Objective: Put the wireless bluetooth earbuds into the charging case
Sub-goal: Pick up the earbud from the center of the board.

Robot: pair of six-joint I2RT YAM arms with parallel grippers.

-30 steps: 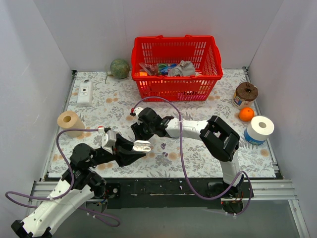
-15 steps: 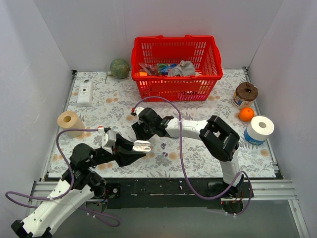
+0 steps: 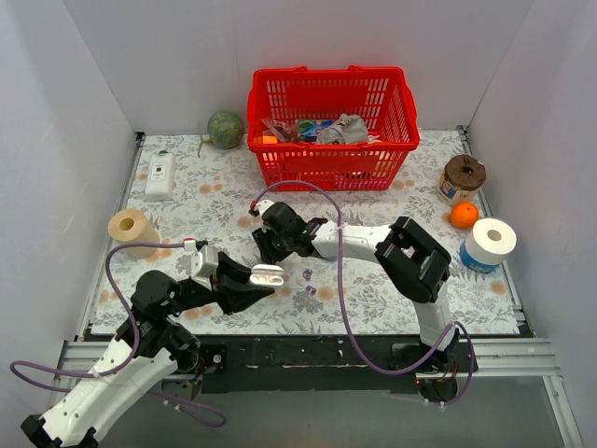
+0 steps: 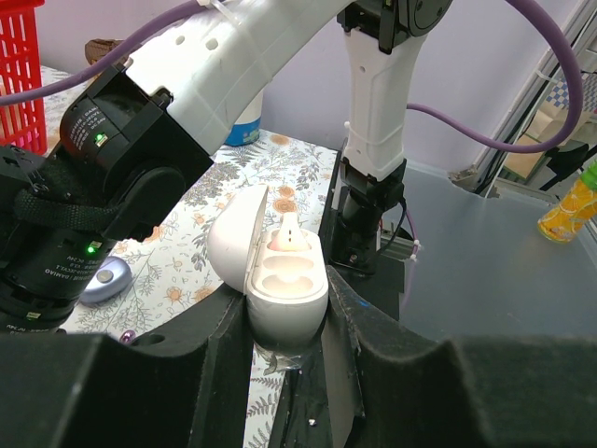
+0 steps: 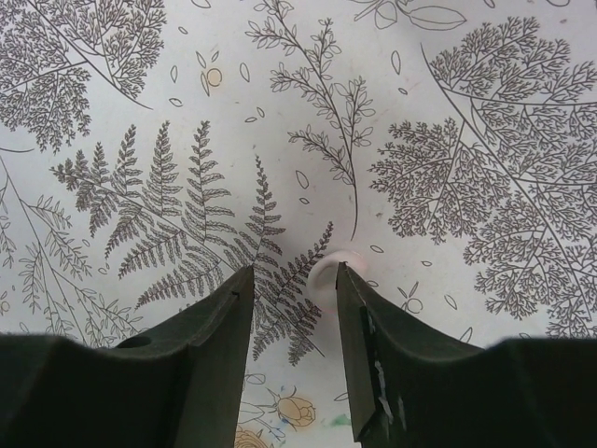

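Between the fingers of the right gripper (image 5: 294, 273) lies the loose bud (image 5: 326, 272), a small pale round thing on the fern-print cloth (image 5: 448, 140), just beside one finger and clear of the other. Over the last second those fingers have drawn closer together, yet they are still apart with nothing clamped. I judge the pick-up to be under way, not done. The case (image 4: 280, 280) is off the cloth, pinched by its base in the left gripper (image 4: 284, 315), whose hold has not changed. It is white and glossy with its lid hinged open. A seated bud (image 4: 287, 235) stands upright in one well and the other well is bare, so half the task looks finished. A lavender oval (image 4: 103, 278) lies on the cloth beyond, untouched.
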